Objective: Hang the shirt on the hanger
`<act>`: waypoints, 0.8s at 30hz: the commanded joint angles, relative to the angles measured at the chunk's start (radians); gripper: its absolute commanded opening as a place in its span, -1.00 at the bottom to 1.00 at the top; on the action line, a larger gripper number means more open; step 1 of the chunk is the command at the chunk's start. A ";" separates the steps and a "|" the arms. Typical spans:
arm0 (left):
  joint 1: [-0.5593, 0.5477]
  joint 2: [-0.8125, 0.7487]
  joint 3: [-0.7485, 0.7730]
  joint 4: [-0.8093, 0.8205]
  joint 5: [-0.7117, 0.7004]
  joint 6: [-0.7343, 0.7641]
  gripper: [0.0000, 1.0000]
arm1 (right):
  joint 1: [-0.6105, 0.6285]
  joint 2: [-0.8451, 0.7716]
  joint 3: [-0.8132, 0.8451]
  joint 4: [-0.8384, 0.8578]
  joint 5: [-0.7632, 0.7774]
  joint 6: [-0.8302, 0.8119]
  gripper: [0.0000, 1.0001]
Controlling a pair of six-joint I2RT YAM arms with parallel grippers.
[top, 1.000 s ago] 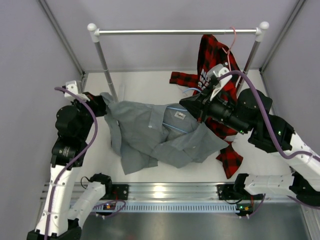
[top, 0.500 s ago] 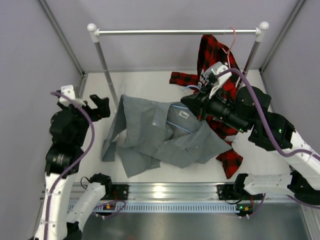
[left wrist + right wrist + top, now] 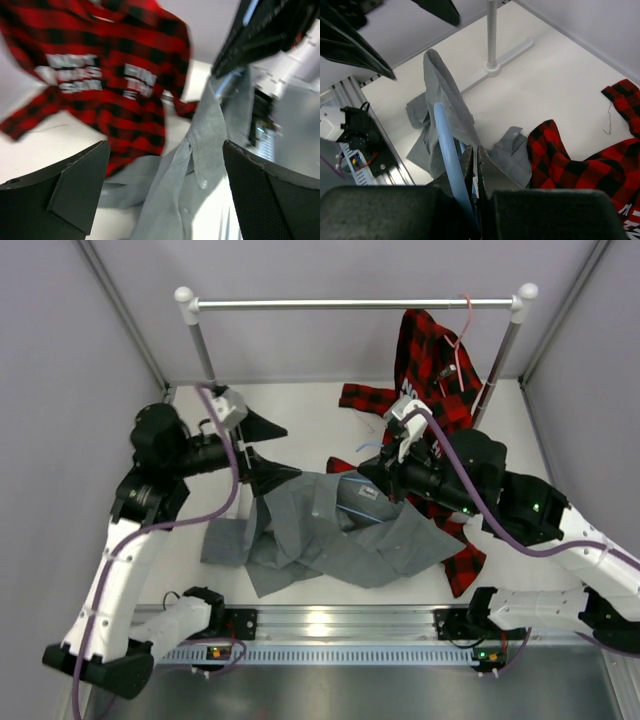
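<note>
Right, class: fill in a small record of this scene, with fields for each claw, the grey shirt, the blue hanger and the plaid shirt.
left claw: open, jaws wide, at the shirt's upper left edge, gripping nothing
right claw: shut on the hanger
shirt: grey, crumpled on the table, one part draped over the hanger's end
hanger: light blue, largely covered by grey fabric
plaid shirt: red and black, hanging from the rail at back right, lower part on the table
task status: shirt not yet fully on the hanger
</note>
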 commanded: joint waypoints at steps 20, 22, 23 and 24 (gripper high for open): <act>-0.208 0.259 -0.047 0.008 0.432 0.193 0.40 | 0.008 -0.068 0.015 0.032 -0.257 -0.044 -1.00; -0.213 0.251 -0.056 0.010 0.437 0.196 0.22 | 0.008 -0.068 0.015 0.032 -0.234 -0.044 -1.00; -0.214 0.248 -0.061 0.010 0.433 0.196 0.12 | 0.008 -0.068 0.015 0.029 -0.231 -0.044 -1.00; -0.219 0.244 -0.066 0.010 0.433 0.199 0.01 | 0.010 -0.065 0.015 0.030 -0.229 -0.044 -1.00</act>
